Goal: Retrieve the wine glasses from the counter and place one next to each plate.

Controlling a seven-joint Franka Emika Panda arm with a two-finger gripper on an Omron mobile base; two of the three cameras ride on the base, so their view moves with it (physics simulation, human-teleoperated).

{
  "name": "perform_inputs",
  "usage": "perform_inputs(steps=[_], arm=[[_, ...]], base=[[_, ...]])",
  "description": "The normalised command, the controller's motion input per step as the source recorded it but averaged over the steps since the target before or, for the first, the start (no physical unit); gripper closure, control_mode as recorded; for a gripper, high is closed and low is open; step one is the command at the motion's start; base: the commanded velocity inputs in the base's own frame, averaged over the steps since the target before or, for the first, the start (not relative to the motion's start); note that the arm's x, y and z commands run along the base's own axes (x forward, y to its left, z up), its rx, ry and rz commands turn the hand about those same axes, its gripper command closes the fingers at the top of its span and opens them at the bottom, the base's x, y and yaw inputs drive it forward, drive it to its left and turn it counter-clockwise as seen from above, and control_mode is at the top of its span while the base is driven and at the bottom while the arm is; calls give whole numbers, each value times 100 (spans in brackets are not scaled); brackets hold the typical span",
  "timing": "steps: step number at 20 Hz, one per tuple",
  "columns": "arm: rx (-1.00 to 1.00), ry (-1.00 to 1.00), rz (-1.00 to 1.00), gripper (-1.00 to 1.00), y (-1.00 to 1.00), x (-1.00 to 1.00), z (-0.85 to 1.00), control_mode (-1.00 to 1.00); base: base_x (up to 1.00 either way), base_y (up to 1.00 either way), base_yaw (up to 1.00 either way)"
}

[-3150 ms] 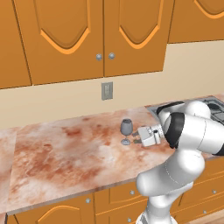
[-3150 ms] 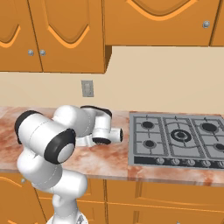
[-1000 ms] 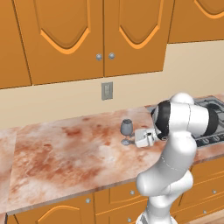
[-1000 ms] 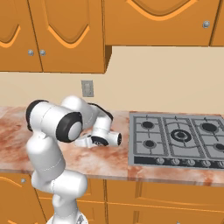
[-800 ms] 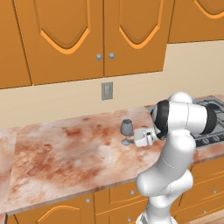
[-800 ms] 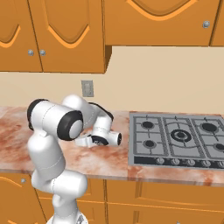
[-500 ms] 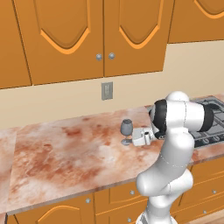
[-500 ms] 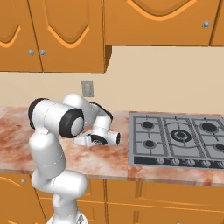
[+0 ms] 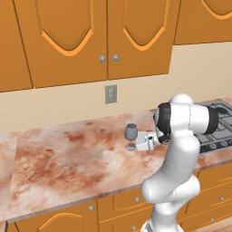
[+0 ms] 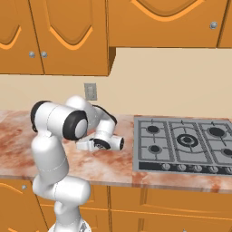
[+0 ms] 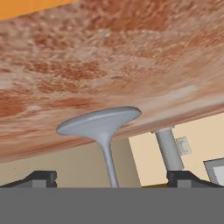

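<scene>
Grey-blue wine glass (image 9: 131, 132) stands on the counter (image 9: 68, 158); we hold our jaws wide open around its stem to grab it.

claw (image 9: 136, 141) moved left, now at wine glass (image 9: 131, 132) stem | elbow raised upright

Counter (image 9: 68, 158): marbled stone look, reddish-brown and cream, mottled, smooth, low sheen. Wine glass (image 9: 131, 134): dark grey-blue, smooth, matt rather than clear; its foot and stem read plain grey up close. Cabinet doors (image 9: 68, 41): orange wood, smooth satin finish, small round metal knobs (image 9: 103, 58). Stove top (image 10: 186, 145): grey metal plate with dark burners. Wall (image 10: 172, 81): flat matt cream. Outlet plate (image 9: 111, 94): grey, dull.
</scene>
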Motion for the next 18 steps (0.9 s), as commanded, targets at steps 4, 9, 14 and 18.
perform_inputs(steps=[4,9,14,18], arm=[[3,0,0,100,3,7,0,-100],[2,-2,0,100,8,-4,1,-100],[0,-14,0,100,0,-20,12,-100],[0,-30,0,100,0,-39,66,-100]], base=[[0,0,0],[0,0,0],[0,0,0],[0,0,0]])
